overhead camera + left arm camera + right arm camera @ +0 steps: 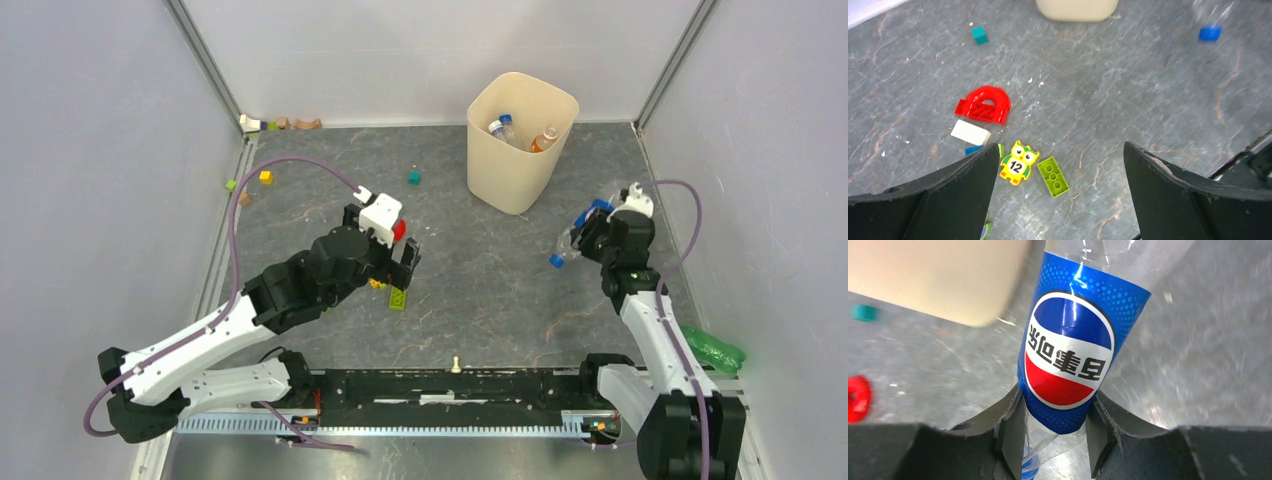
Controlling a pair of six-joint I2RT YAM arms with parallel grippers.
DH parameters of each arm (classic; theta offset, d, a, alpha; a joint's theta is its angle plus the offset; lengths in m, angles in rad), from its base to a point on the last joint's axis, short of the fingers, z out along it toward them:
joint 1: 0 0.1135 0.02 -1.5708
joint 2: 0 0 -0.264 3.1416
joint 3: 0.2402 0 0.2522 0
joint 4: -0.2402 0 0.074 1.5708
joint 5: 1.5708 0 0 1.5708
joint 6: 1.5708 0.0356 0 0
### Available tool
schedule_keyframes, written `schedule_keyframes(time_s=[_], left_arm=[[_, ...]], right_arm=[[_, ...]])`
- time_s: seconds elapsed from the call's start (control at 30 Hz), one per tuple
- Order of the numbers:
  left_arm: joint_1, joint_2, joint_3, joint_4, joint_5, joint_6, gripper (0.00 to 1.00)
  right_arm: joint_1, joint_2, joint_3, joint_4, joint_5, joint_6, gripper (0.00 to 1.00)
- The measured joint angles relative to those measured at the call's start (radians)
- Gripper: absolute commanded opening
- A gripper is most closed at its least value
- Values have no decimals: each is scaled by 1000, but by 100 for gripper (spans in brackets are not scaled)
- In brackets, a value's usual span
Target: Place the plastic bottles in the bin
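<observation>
Bin [520, 140]: cream-beige, upright, at far side of counter [480, 300]. Inside, leaning against the walls: blue-capped bottle [502, 127] and orange bottle [545, 138].

Pepsi bottle [1070, 355]: clear, blue label with red, white and blue roundel. Lifted off counter, outside bin, near its right side and nearer the arm bases. Tilted, blue cap [556, 261] at the lower end.

Right end effector [1055, 410]: clenched on Pepsi bottle at the label, one finger on each side.

Left end effector [1060, 160]: released, jaws spread wide, nothing between. Left of bin and nearer the bases, well apart from it, above a cluster of toy pieces.

Toy cluster, left of bin: red arch [984, 104], white brick [970, 132] just beside it, owl tile [1019, 162] marked 12, green brick [1053, 176] just beside owl tile.

Teal cube [979, 35]: alone on counter, near bin's left side.

Small blocks [280, 123]: along far wall, well left of bin.
</observation>
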Motion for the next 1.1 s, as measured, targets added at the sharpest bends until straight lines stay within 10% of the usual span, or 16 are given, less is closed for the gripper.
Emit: schedule_keyframes(time_s=[0.33, 0.83, 0.87, 1.0, 1.1], left_arm=[[0, -6, -66, 1, -35, 27, 100], [0, -44, -90, 9, -38, 31, 100], [0, -46, -90, 8, -38, 31, 100], [0, -58, -91, 9, -38, 31, 100], [0, -68, -94, 9, -39, 31, 100]], right_arm=[[47, -53, 320, 136, -148, -105, 0], [198, 487, 898, 416, -122, -297, 1], [201, 519, 922, 415, -118, -308, 6], [211, 604, 970, 396, -95, -341, 82], [217, 613, 971, 366, -76, -354, 98]])
